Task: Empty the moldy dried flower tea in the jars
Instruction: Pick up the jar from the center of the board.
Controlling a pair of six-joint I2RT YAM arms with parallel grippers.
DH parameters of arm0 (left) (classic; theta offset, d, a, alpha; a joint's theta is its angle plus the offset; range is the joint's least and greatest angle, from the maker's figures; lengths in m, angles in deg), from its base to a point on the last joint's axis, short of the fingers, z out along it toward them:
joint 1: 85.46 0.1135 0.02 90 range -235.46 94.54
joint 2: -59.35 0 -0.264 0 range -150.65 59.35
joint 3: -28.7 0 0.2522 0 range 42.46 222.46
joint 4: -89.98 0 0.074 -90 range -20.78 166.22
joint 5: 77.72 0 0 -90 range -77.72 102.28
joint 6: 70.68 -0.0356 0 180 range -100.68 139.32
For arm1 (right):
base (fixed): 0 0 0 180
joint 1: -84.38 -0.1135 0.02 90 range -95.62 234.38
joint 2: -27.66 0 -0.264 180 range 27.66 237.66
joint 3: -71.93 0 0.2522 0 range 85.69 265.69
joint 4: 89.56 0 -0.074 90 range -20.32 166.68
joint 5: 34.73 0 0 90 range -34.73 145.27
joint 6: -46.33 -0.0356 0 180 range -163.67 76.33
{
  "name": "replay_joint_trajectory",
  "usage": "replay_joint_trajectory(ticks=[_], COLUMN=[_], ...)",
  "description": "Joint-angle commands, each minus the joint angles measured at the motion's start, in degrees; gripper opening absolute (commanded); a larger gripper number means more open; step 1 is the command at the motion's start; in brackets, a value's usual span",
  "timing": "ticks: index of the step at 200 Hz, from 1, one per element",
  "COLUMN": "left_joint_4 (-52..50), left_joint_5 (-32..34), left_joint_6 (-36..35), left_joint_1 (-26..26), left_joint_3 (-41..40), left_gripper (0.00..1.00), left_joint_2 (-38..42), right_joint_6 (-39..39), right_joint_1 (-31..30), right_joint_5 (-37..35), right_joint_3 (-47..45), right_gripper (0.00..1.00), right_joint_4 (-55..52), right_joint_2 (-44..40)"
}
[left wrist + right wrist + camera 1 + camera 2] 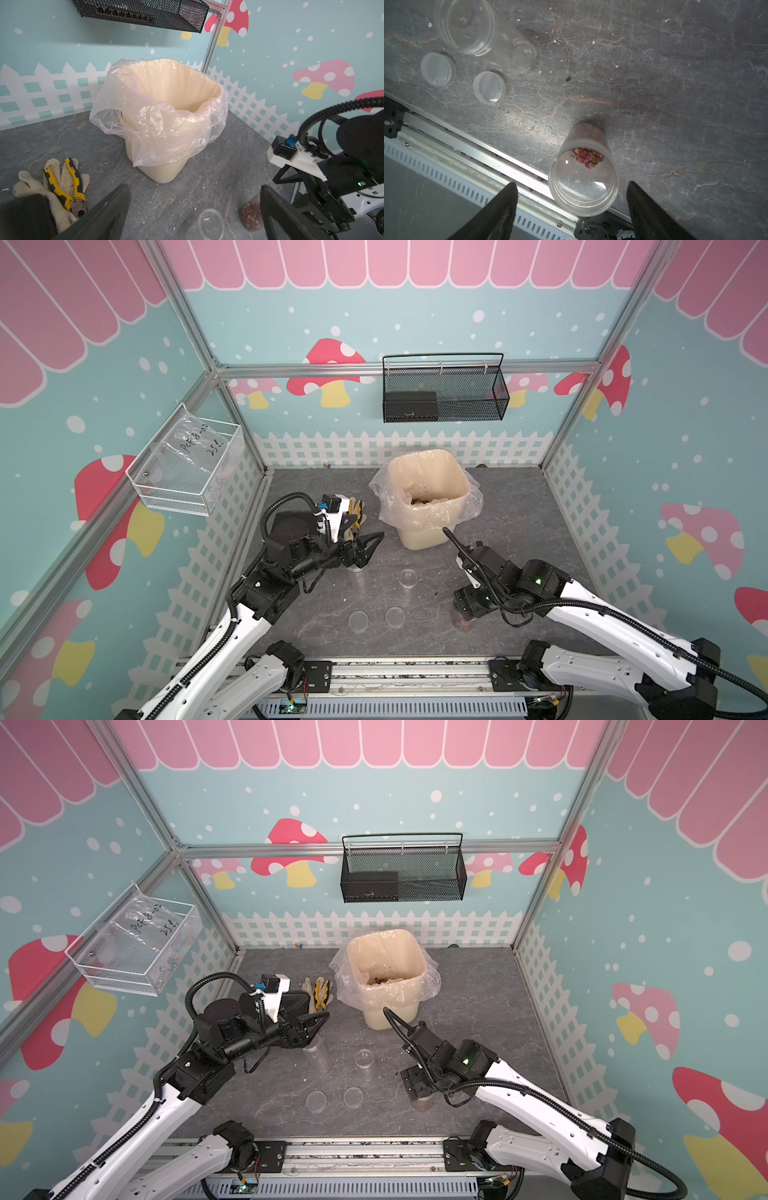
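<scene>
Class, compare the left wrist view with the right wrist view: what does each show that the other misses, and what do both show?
Only the left wrist view: the cream plastic bin with a clear bag liner, white fabric gloves with yellow-handled pliers lying on them, and the black mesh wall basket. Only the right wrist view: a flat round translucent lid, a smaller clear round lid, and the aluminium rail at the table's edge. Both: the grey stone-patterned table and the clear plastic jar holding pink dried buds.
</scene>
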Motion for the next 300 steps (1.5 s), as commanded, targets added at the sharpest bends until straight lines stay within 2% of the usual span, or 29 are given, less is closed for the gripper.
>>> replay_joint_trajectory(ticks=[1, 33, 61, 117, 164, 205, 245, 276, 300], left_joint_4=[0.7, 0.7, 0.7, 0.3, 0.4, 2.3, 7.7, 11.3, 12.6], left_joint_5=[-0.7, -0.7, -0.8, -0.4, -0.2, -0.5, -1.4, -0.8, -1.4], left_joint_6=[-1.4, -1.4, -1.3, -1.6, -1.7, -1.0, -2.3, -7.5, -14.2], left_joint_1=[-0.1, -0.1, -0.1, -0.1, -0.1, -0.2, -1.7, -5.9, -9.5], left_joint_3=[-0.5, -0.6, -0.6, -0.7, -0.6, -0.7, -2.5, -3.8, -4.6], left_gripper=[1.00, 1.00, 1.00, 1.00, 1.00, 1.00, 1.00, 1.00, 0.99], left_joint_2=[0.4, 0.6, 0.6, 0.8, 0.6, 0.5, 1.3, 1.5, 0.2], right_joint_6=[-1.2, -1.5, 0.4, 2.3, 3.3, 6.4, 12.0, 17.6, 21.6], right_joint_1=[-0.1, 0.3, 0.8, 1.8, 2.2, 2.8, 3.3, 3.6, 4.0], right_joint_5=[-0.2, -1.0, 0.7, 1.4, 0.4, -2.0, -3.8, -3.7, 0.7], right_joint_3=[-1.9, -3.4, -5.2, -6.7, -5.1, 5.4, 18.4, 28.3, 33.0], right_gripper=[0.87, 0.93, 0.91, 0.72, 0.51, 0.41, 0.36, 0.35, 0.34], right_joint_4=[-2.1, -1.4, 1.9, 5.1, 5.1, 5.1, 4.4, 3.4, 6.0], right_joint_2=[1.4, 2.0, 3.1, 4.6, 3.8, 2.0, 4.3, 8.8, 13.0])
